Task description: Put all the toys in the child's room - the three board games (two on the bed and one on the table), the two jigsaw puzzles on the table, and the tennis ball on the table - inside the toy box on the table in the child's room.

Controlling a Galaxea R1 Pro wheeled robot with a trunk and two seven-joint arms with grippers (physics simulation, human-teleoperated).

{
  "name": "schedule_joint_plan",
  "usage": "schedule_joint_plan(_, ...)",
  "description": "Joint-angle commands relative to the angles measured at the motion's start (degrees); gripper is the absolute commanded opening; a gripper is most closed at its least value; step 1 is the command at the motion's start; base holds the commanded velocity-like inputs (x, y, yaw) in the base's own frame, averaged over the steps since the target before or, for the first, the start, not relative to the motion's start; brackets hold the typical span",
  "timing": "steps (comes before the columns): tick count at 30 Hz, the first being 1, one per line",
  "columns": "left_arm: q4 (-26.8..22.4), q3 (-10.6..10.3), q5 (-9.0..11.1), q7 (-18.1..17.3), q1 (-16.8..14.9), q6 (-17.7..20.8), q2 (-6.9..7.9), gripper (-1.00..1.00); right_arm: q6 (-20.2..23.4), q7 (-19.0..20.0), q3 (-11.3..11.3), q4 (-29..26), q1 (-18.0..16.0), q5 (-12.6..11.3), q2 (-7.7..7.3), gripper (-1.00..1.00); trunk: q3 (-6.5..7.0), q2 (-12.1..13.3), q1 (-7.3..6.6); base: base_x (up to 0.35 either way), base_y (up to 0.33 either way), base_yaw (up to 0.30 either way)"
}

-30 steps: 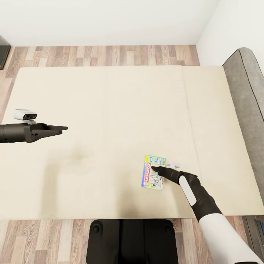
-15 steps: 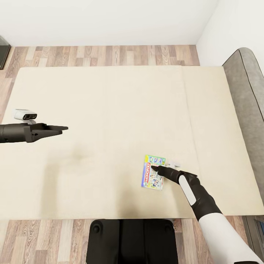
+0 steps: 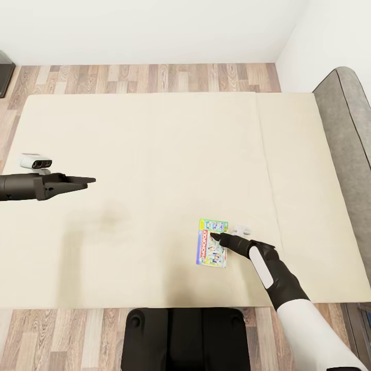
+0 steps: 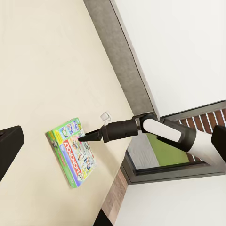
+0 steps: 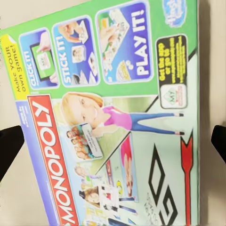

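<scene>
A green-and-white Monopoly board game [image 3: 207, 251] lies flat on the beige mattress of the bed [image 3: 154, 149], near its front edge. My right gripper [image 3: 221, 238] hovers right over the box, fingers open and spread wider than the cover. In the right wrist view the Monopoly cover [image 5: 113, 117] sits between the two dark fingertips [image 5: 9, 150]. The left wrist view shows the box [image 4: 75, 150] with the right gripper [image 4: 87, 138] pointing down onto it. My left gripper [image 3: 87, 180] hangs over the left part of the mattress, open and holding nothing.
The grey headboard [image 3: 345, 134] runs along the right side. Wood-plank floor [image 3: 154, 77] lies beyond the bed below a white wall. My dark base [image 3: 185, 337] stands against the bed's near edge. A dark-framed window [image 4: 160, 165] is beside the headboard.
The Monopoly box has slid slightly to the left, and my right forearm has shifted a little with it. The left arm has stayed still.
</scene>
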Motion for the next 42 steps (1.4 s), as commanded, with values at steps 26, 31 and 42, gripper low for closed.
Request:
schedule_joint_plan(26,0.00,-0.02,-0.11,-0.22,-0.02,0.61,0.06,1.00,0.24,0.07,0.37,-0.05,-0.01,0.10,1.17,1.00,-0.06,-0.08,0.03,0.000,0.067,0.000)
schedule_joint_plan(31,0.00,-0.02,-0.11,-0.22,-0.02,0.61,0.01,1.00,0.24,0.06,0.46,0.00,-0.01,0.11,1.23,1.00,-0.06,-0.08,0.03,0.000,0.110,0.000)
schedule_joint_plan(42,0.00,-0.02,-0.10,-0.22,-0.02,0.61,0.05,1.00,0.24,0.08,0.47,0.02,-0.01,0.11,1.47,1.00,-0.06,-0.08,0.03,0.000,0.061,0.000)
